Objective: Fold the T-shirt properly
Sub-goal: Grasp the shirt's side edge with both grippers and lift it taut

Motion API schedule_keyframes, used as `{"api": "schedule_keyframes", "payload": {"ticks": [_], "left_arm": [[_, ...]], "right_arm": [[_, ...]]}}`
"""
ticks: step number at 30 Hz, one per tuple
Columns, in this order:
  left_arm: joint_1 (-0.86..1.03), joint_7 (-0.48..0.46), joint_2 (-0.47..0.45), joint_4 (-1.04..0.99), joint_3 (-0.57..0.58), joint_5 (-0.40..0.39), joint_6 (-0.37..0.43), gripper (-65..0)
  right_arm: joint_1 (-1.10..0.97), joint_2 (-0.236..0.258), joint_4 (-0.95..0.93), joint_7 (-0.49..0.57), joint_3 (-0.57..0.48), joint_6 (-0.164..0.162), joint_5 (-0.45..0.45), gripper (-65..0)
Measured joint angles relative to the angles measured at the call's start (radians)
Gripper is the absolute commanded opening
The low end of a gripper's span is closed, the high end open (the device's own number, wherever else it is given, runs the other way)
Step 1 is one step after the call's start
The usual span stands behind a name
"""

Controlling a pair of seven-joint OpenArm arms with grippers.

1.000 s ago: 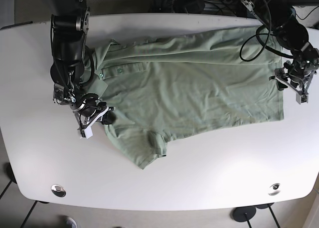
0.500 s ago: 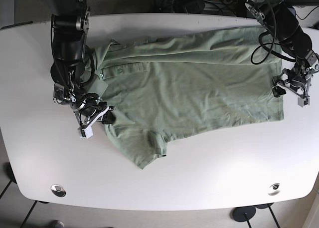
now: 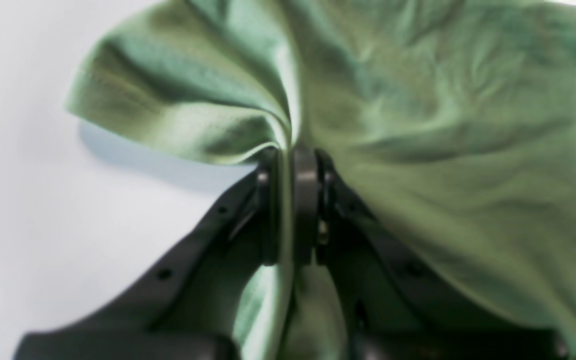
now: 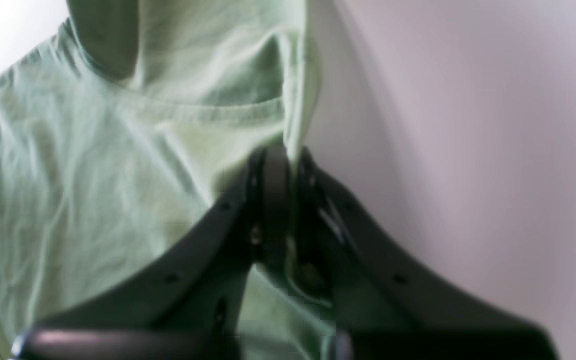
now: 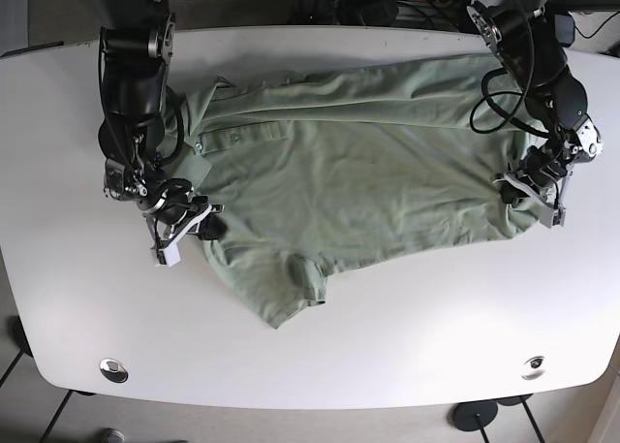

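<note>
The green T-shirt (image 5: pixel 358 176) lay spread on the white desk (image 5: pixel 407 336), its long axis running across the base view: collar and sleeves toward that view's left, hem toward its right, with the far long edge doubled over into a band along the top. The left gripper (image 5: pixel 531 193) was at the hem end, on the near corner, and the left wrist view showed it (image 3: pixel 295 165) pressed together on a pinch of cloth, the fabric bunching and lifting off the desk around the closed jaws. The right gripper (image 5: pixel 184 232) sat at the opposite end, where the near sleeve (image 5: pixel 281 288) meets the body; its wrist view showed it (image 4: pixel 280 160) likewise clamped on an edge of the shirt beside a stitched seam, bare desk lying just to one side. So each arm held one end of the same near long edge, with the whole body of the shirt lying away from both grippers, toward the far side of the desk. Judged from this, the coming move would be a stretching of that near edge along the long axis by drawing the grippers apart, and it would depend on both ends staying held so the edge stays straight; the loose sleeve hanging out toward the near side looked likely to trail or crumple.
</note>
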Motion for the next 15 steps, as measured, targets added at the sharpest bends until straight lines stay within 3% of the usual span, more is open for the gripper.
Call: {"api": "schedule_keyframes", "payload": {"ticks": [3, 10, 15], "left_arm": [[0.021, 0.064, 0.000, 0.106, -0.024, 0.045, -0.027, -65.0], [0.080, 0.185, 0.000, 0.453, -0.008, 0.030, -0.039, -65.0], [0.014, 0.213, 0.000, 0.556, 0.094, 0.032, -0.039, -65.0]], "right_arm": [[-0.081, -0.013, 0.137, -0.031, 0.000, -0.011, 0.006, -63.4], [-0.274, -0.013, 0.522, -0.158, 0.000, -0.010, 0.011, -63.4], [-0.184, -0.010, 0.613, -0.300, 0.067, -0.010, 0.000, -63.4]]}}
